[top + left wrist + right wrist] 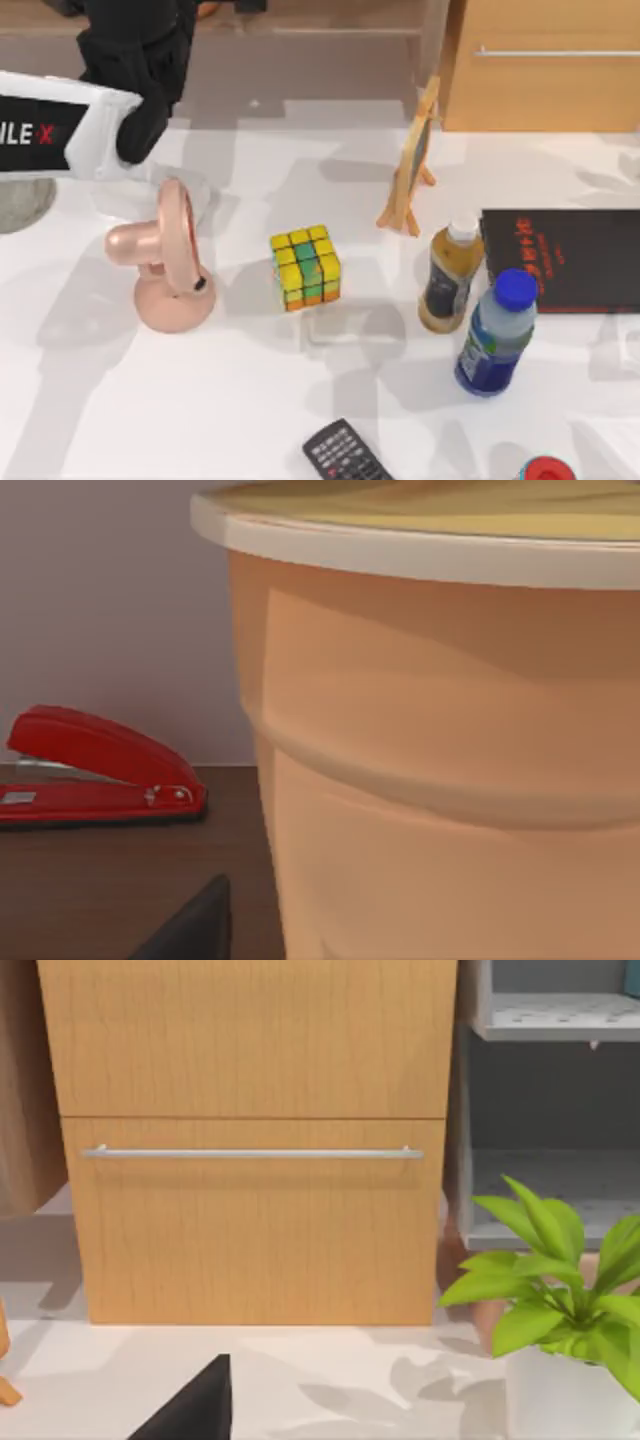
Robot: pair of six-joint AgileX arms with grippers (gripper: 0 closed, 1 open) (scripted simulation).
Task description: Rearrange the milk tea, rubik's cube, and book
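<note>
Whether either claw is apart or together I cannot tell. The left arm (pixel 70 125) sits at the counter's (pixel 250 400) far left. Right of it stands the rubik's cube (pixel 305 267), yellow-topped; farther right, the brown milk tea (pixel 450 275), upright.

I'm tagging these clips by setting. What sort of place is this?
Probably a home or office room in simulation: a white table strewn with household items, a wooden drawer cabinet behind it, and a potted plant beside shelving.
</note>
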